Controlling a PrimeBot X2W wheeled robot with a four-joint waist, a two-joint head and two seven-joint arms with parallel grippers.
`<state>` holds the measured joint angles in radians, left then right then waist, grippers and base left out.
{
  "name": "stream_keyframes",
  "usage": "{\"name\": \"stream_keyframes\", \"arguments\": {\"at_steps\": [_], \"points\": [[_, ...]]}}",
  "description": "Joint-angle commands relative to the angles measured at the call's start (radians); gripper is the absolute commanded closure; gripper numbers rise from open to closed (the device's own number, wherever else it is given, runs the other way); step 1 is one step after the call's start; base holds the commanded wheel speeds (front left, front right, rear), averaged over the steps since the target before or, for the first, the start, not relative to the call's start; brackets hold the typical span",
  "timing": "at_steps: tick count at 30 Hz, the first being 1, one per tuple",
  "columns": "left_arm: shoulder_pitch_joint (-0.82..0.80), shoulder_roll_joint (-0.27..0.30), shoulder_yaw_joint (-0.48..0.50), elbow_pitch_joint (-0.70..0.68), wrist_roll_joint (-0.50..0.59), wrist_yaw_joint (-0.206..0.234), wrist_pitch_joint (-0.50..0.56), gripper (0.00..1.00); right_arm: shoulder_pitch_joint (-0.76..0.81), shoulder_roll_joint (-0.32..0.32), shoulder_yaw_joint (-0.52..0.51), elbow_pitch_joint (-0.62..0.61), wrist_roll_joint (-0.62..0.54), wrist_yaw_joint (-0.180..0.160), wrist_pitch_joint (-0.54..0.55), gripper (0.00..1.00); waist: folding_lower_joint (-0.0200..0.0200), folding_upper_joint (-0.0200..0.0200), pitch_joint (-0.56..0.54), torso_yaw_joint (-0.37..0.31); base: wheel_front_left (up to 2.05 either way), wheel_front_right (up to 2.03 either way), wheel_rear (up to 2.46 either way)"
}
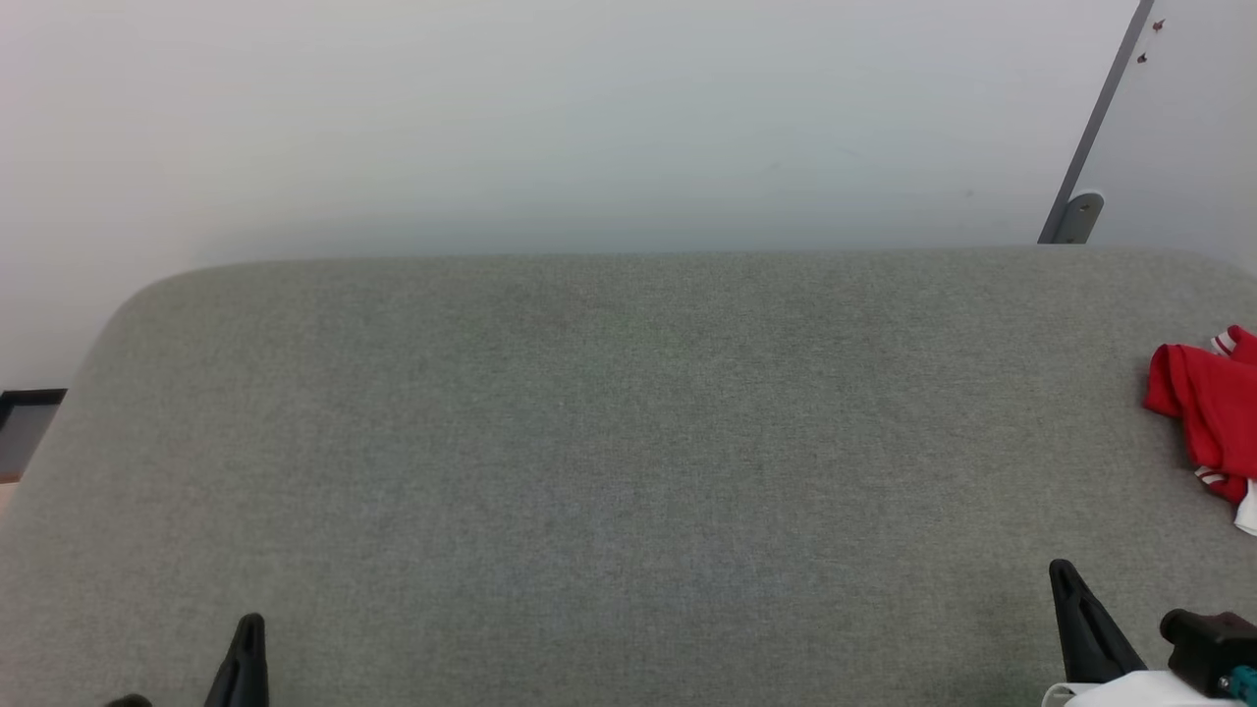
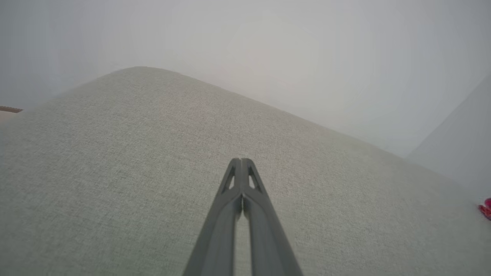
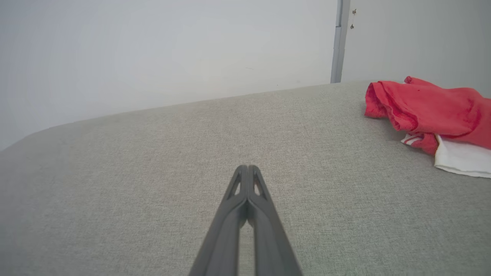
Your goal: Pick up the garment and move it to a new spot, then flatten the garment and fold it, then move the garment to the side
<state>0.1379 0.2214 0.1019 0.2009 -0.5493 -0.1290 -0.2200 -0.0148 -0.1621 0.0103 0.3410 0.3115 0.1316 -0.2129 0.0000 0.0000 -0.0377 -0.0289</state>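
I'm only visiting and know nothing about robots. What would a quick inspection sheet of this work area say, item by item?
Surface: grey fabric-covered table with rounded far corners.
Job's things: red T-shirt with white parts, bunched up at the table's right side, untouched.
Clutter: nothing seen.
Grippers: left gripper and right gripper both have their jaws shut and hold nothing. They sit at the near edge and point across the table.
Cables: nothing seen.
Surroundings: pale wall behind the table, and a grey post at the rear right.
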Motion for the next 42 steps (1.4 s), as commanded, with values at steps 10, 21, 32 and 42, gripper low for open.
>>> {"name": "stream_keyframes", "arguments": {"at_steps": [10, 21, 32, 42], "points": [[-0.058, -0.016, 0.008, -0.006, -0.168, 0.0, 0.048, 1.0, -0.036, 0.013, -0.023, -0.034, 0.206, 0.0, 0.047, 1.0, 0.0, 0.0, 0.004, 0.003, 0.0, 0.0, 0.0], [-0.089, -0.041, 0.008, 0.001, -0.31, -0.001, 0.093, 1.0, -0.046, 0.028, -0.038, -0.045, 0.379, 0.0, 0.091, 1.0, 0.0, 0.0, 0.008, 0.005, 0.0, 0.0, 0.0], [-0.116, -0.062, 0.009, 0.008, -0.435, -0.001, 0.133, 1.0, -0.056, 0.042, -0.053, -0.055, 0.533, -0.001, 0.13, 1.0, 0.0, 0.0, 0.011, 0.008, 0.0, 0.0, 0.0], [-0.139, -0.08, 0.01, 0.014, -0.537, -0.001, 0.166, 1.0, -0.064, 0.054, -0.065, -0.062, 0.659, -0.001, 0.162, 1.0, 0.0, 0.0, 0.015, 0.011, 0.0, 0.0, 0.0]]}}
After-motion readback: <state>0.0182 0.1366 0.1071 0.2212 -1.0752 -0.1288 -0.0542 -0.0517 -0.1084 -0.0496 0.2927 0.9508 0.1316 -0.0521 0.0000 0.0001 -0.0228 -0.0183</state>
